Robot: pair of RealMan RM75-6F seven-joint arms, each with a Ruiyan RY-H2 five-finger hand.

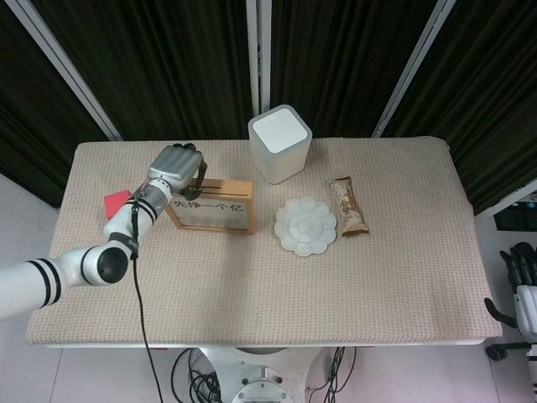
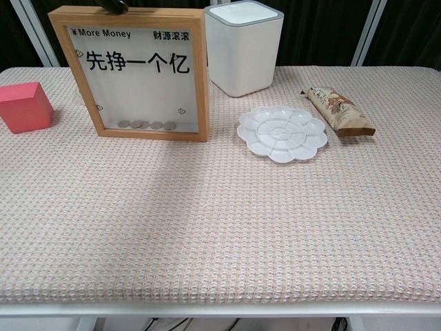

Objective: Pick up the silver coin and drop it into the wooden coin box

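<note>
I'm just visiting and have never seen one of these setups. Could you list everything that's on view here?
wooden coin box: one, light wood frame with a clear front and printed text, standing upright at the back left of the table.
coins: a few, silver, lying in a row at the bottom inside the box.
block: one, red, left of the box.
bin: one, white, at the back, right of the box.
palette dish: one, white, flower-shaped, mid-table.
snack packet: one, brown, right of the dish.
table: one, beige woven cover.
left robot hand: silver, above the top left of the box; whether it holds a coin cannot be seen.
right robot hand: dark, off the table's right edge.
</note>
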